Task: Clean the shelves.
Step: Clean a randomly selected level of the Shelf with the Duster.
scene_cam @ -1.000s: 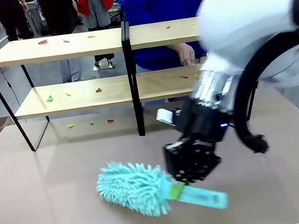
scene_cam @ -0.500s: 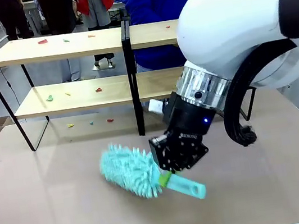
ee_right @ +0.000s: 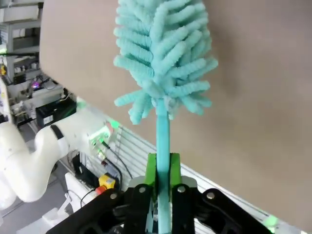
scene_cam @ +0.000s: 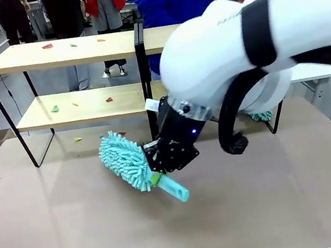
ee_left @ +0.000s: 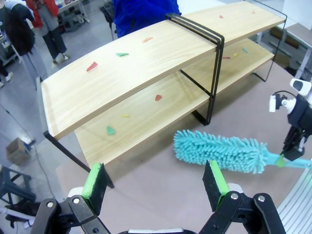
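Along the far edge of the tabletop (scene_cam: 58, 241) stand the shelves (scene_cam: 81, 107), rigid-looking. Just before them the right gripper (scene_cam: 157, 175) clamps the duster (scene_cam: 122, 159) by its stiff handle, a sound hold; the head looks soft and light. The left gripper (ee_left: 155, 181) gapes. Coloured scraps (scene_cam: 55, 109) dot the boards.

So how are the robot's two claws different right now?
The right gripper is shut on the teal duster; the left gripper is open, holding nothing. The right gripper is low over the table; the left is up beside the shelves. Both have green pads.
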{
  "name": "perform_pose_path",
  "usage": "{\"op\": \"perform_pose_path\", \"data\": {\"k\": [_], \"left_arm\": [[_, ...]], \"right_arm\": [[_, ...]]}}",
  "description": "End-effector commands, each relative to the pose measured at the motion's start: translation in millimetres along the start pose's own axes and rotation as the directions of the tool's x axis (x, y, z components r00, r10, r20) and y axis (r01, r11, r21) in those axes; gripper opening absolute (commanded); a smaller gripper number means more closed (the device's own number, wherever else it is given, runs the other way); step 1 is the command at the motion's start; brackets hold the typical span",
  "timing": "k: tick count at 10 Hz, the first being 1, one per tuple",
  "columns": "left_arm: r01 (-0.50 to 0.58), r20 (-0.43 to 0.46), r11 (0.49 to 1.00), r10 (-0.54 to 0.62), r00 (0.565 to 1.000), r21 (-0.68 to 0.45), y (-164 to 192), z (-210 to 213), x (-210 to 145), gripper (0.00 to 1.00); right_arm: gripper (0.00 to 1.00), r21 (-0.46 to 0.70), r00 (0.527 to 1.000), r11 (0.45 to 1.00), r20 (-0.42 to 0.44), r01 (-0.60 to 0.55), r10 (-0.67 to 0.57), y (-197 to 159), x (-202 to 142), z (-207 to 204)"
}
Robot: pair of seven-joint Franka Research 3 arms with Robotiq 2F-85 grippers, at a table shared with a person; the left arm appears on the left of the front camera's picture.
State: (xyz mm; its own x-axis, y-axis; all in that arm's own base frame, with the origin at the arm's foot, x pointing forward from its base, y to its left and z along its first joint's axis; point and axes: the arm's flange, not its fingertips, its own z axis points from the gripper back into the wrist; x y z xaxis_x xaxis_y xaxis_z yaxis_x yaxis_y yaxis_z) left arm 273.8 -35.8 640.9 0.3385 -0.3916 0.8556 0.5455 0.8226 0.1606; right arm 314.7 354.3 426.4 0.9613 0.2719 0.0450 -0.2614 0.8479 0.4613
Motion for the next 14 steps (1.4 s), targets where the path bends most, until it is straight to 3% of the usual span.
{"op": "perform_pose_path", "data": {"k": [1,3,5,6,14], "left_arm": [[0.001,-0.003,1.0,-0.001,1.0,0.003,0.2,-0.1,-0.7,1.0],[0.001,-0.003,1.0,-0.001,1.0,0.003,0.2,-0.1,-0.7,1.0],[0.001,-0.003,1.0,-0.001,1.0,0.003,0.2,-0.1,-0.7,1.0],[0.001,-0.003,1.0,-0.001,1.0,0.003,0.2,-0.1,-0.7,1.0],[0.001,-0.003,1.0,-0.001,1.0,0.003,0.2,-0.1,-0.7,1.0]], "right_arm": [[0.12,-0.109,0.988,0.993,0.152,0.047,-0.03,23.1,11.0,-16.7],[0.12,-0.172,0.979,0.974,0.165,0.149,-0.12,21.8,23.9,-31.1],[0.12,-0.103,0.934,0.969,0.308,0.224,-0.183,14.6,51.0,-35.3],[0.12,-0.098,0.923,0.963,0.325,0.25,-0.206,11.3,63.7,-37.2],[0.12,-0.08,0.911,0.953,0.326,0.293,-0.253,16.9,149.7,-88.1]]}}
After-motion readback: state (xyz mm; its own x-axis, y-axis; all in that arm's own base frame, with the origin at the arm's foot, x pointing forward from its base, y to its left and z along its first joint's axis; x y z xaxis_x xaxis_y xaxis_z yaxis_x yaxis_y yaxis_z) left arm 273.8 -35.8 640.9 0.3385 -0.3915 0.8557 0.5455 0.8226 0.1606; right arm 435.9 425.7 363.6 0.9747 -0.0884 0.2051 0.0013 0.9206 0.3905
